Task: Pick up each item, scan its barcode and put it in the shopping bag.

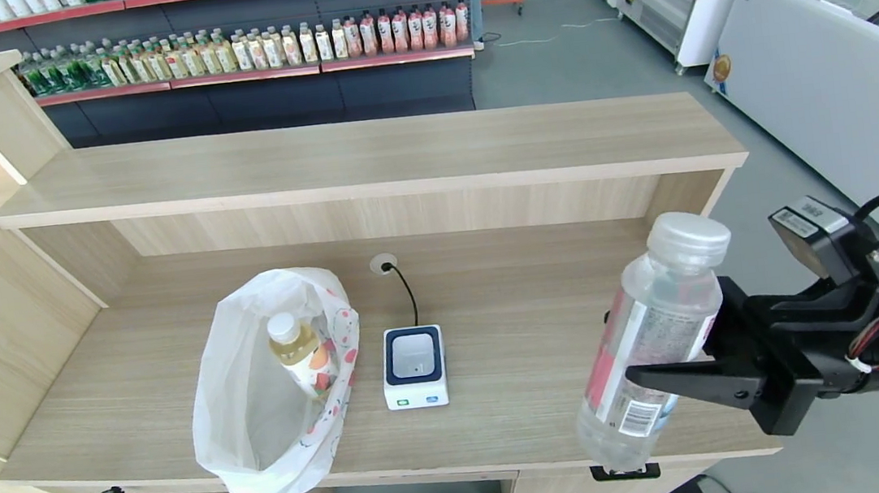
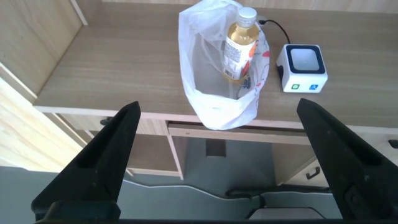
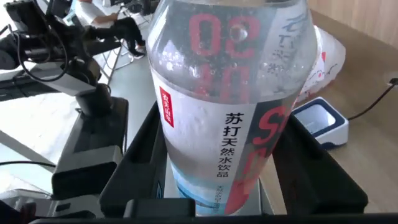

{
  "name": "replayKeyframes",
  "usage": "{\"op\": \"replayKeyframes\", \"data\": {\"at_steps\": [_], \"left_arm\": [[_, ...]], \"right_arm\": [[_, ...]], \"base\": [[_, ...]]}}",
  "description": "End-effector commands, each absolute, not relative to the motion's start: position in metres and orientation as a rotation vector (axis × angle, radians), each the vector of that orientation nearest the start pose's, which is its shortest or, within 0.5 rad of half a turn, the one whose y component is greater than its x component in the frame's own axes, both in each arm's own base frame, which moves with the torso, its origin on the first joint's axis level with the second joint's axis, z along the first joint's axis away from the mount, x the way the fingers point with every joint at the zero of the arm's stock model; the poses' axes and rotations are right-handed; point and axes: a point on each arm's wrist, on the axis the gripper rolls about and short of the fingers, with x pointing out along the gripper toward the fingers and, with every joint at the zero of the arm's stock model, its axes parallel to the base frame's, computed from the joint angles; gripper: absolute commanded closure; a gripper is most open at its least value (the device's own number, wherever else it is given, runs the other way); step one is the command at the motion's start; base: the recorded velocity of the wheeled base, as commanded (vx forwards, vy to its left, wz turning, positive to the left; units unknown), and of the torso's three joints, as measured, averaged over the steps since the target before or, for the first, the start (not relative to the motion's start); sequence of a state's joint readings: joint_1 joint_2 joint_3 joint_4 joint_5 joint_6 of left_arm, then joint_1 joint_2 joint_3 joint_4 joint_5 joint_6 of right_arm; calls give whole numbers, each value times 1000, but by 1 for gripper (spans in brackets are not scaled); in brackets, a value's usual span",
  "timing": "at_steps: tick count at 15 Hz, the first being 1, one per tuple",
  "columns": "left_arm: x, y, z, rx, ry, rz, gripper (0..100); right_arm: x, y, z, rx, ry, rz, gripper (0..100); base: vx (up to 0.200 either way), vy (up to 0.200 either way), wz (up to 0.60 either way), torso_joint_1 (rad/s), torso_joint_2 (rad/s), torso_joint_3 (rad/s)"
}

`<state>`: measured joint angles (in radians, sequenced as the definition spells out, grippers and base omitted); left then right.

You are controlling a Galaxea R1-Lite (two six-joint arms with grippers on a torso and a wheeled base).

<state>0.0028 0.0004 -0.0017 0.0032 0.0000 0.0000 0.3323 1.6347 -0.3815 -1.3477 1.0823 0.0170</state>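
The right gripper (image 1: 623, 348) comes in from the robot's right, the forearm roughly level and the fingers (image 1: 691, 387) pointing across toward the left. They are clamped on a clear water bottle (image 1: 660, 321) around its labelled middle, one finger on the near side and the other mostly hidden behind it. The bottle is held near the right front corner of the worktop (image 1: 513, 328). It leans a little, with its white cap up and its base down toward the worktop's near edge. A barcode on the red-and-white label faces up toward the head camera. The right wrist view shows the label close up, with a dark finger on either side of the bottle.

The left gripper (image 2: 217, 107) hangs in front of the worktop's near edge, on the bag's side. Its two fingers (image 2: 106, 155) are wide apart with nothing between them.

The white shopping bag (image 1: 245, 414) stands open on the left half of the worktop, its lower end drooping over the front edge. A tea bottle (image 1: 300, 359) with a white cap leans inside it. Just to the right of the bag sits the scanner (image 1: 414, 366) — a small white box with a dark-framed window facing up. Its black cable (image 1: 407, 291) runs back to a hole in the worktop. The water bottle is well apart from both.
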Motion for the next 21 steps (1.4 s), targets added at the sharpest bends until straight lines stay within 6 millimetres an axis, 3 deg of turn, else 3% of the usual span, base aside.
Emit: {"op": "replayKeyframes", "data": {"at_steps": [1, 5, 9, 12, 17, 21], "left_arm": [[-23, 0, 76, 0, 2, 3, 0], [-23, 0, 76, 0, 2, 3, 0], [-23, 0, 76, 0, 2, 3, 0], [-23, 0, 76, 0, 2, 3, 0], [-23, 0, 76, 0, 2, 3, 0], [-23, 0, 76, 0, 2, 3, 0]], "right_arm": [[212, 95, 167, -76, -131, 1414, 100], [209, 92, 170, -140, -193, 1405, 100], [203, 92, 162, -247, -275, 1506, 100], [197, 92, 170, -249, -291, 1518, 100], [183, 89, 179, -224, -251, 1523, 100], [177, 86, 185, -149, -103, 1468, 100]], "base": [[0, 0, 0, 0, 0, 0], [0, 0, 0, 0, 0, 0], [0, 0, 0, 0, 0, 0], [0, 0, 0, 0, 0, 0], [0, 0, 0, 0, 0, 0], [0, 0, 0, 0, 0, 0]]}}
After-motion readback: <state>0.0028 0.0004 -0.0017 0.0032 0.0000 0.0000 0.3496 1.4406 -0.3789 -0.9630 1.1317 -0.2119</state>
